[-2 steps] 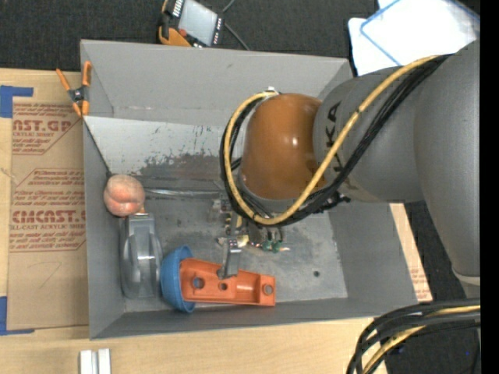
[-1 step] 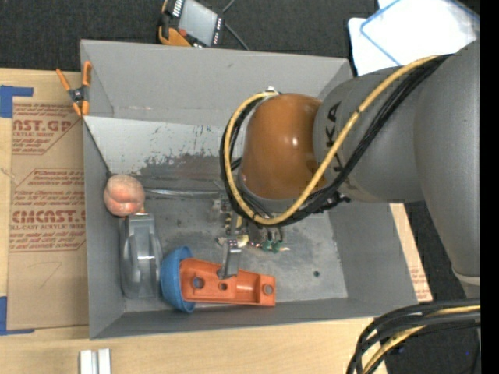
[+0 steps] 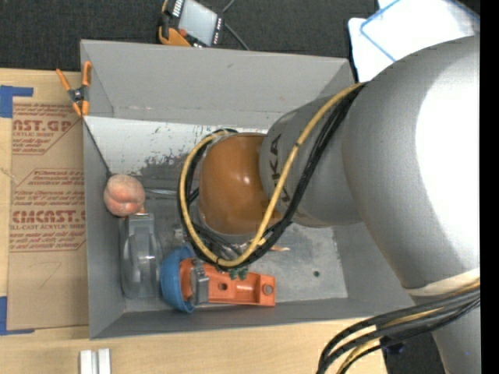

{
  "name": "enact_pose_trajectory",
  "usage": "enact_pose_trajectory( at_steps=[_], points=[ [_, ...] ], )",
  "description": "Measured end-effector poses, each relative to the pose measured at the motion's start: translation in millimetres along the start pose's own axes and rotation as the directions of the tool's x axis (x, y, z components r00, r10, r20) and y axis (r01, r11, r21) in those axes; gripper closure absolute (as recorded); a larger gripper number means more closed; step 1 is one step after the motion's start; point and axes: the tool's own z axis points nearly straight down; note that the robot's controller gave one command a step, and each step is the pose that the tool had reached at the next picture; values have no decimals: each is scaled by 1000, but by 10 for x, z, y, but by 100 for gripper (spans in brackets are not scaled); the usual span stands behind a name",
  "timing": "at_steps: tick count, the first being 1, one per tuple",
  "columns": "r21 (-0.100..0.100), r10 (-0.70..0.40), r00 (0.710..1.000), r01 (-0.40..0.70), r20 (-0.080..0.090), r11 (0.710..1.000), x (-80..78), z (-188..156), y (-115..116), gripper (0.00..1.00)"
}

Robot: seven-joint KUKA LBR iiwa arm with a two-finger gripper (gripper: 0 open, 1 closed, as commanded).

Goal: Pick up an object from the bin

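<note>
Arm point(image 3: 405, 170) w/ orange cover point(image 3: 230, 185) masks bin point(image 3: 218, 76) centre; jaws' state can't tell; orange-blue tool point(image 3: 230, 287), maybe clamp, beside.

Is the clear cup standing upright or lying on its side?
On its side: the clear cup shows its long wall from above, stretched between the pink ball and the blue-and-orange tool.

Arm point(image 3: 335, 170) covers the middle of the bin point(image 3: 218, 68). Pink ball point(image 3: 125, 195), clear cup point(image 3: 139, 257) and orange-blue tool point(image 3: 230, 288) crowd the left side and lower wall. Bare floor point(image 3: 316, 262) lies open at lower right, beside the tool.
</note>
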Motion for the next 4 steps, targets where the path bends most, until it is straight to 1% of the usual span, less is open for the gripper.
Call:
enact_pose_trajectory(
  at_steps=[1,2,3,4],
  points=[
    [0,142,990,-142,1,990,143,86,-58,0],
    [0,11,1000,-11,1,1000,28,189,62,0],
    [1,45,999,-45,-12,999,82,-2,48,0],
    [-1,59,998,-59,-2,998,15,-332,53,0]
  ],
)
